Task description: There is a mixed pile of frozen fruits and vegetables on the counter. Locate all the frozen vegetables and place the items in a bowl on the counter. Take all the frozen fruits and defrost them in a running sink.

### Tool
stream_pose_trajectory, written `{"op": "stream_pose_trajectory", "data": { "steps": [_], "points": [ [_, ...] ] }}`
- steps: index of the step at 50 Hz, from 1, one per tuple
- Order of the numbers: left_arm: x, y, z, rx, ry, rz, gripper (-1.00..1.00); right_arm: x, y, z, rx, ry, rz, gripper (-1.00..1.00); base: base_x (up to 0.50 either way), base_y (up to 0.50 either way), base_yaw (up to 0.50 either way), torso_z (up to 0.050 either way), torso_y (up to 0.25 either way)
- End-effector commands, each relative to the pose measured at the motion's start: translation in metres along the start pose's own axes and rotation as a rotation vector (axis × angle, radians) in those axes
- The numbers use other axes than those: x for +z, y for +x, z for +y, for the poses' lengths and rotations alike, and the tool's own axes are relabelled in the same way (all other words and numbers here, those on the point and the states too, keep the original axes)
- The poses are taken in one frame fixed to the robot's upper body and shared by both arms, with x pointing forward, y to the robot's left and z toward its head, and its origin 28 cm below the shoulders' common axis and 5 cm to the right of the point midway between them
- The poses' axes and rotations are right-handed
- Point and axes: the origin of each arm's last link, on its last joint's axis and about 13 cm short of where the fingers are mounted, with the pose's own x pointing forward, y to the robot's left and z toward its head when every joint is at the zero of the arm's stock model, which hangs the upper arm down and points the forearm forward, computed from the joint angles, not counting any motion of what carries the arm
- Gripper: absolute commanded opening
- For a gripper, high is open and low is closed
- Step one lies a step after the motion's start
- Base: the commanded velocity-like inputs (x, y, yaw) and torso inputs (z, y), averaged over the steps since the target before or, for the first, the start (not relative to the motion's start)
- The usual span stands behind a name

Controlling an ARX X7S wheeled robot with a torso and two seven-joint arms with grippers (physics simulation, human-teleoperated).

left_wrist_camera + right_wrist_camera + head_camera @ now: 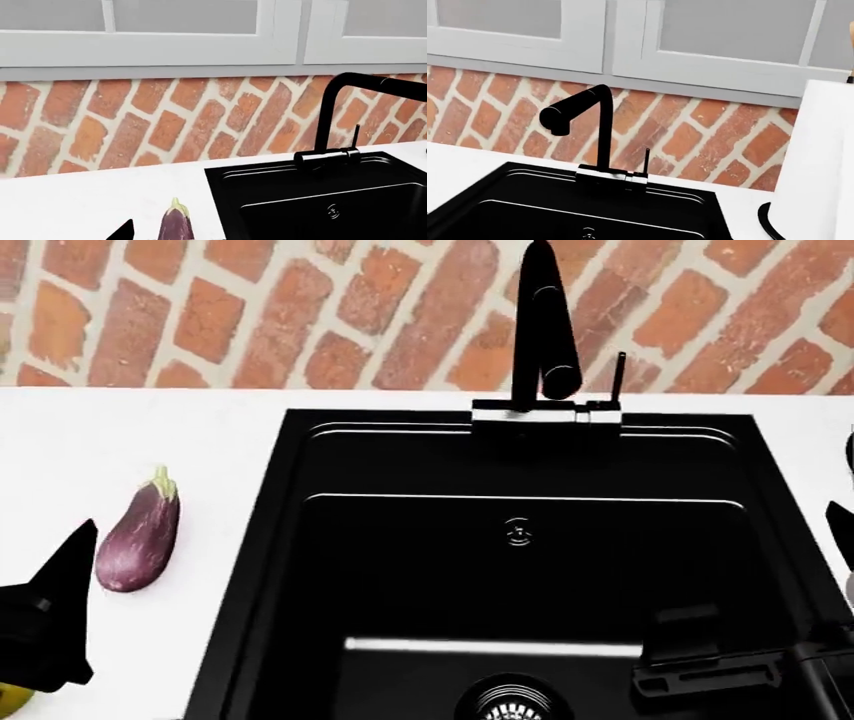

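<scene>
Eggplant (pixel 139 532) lies on counter (pixel 80 440) at 9 o'clock of the sink (pixel 521 570), cap toward wall. Left gripper (pixel 54 615) sits just beside it at 7 o'clock, prob. lining up a grab; can't tell if jaws are apart. Right gripper (pixel 707 660) is low over the basin, also unclear.

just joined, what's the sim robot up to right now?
Nothing is in hand that these views show. The robot faces the black sink, which is empty, with no water visible from the tap. The eggplant lies on the counter left of the basin, with the left gripper just short of it; I can't tell if it is open. A dark part at the lower right may be the right gripper, state unclear.
</scene>
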Motion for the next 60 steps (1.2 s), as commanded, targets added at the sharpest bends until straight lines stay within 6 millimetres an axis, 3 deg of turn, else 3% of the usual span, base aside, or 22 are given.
{"op": "stream_pose_trajectory", "data": {
  "steps": [1,14,28,34,60],
  "points": [
    [0.001,0.001,-0.001,-0.007,0.004,-0.001,1.0,-0.003,0.0,0.0,-0.011,0.006,0.014,1.0,0.45,0.33,0.0,0.0,0.0],
    [0.002,0.005,-0.008,-0.039,0.038,0.031,1.0,-0.001,0.0,-0.004,-0.052,0.022,0.015,1.0,0.18,0.1,0.0,0.0,0.0],
    [0.032,0.046,-0.005,-0.039,0.109,0.216,1.0,-0.003,-0.003,-0.003,-0.059,0.009,0.049,1.0,0.0,0.0,0.0,0.0,0.0],
    [0.032,0.056,-0.004,-0.049,0.101,0.292,1.0,-0.005,-0.003,-0.004,-0.066,0.008,0.064,1.0,0.0,0.0,0.0,0.0,0.0],
    [-0.007,0.088,0.007,-0.064,0.067,0.568,1.0,-0.016,-0.001,-0.004,-0.071,0.028,0.115,1.0,0.0,0.0,0.0,0.0,0.0]
  ]
}}
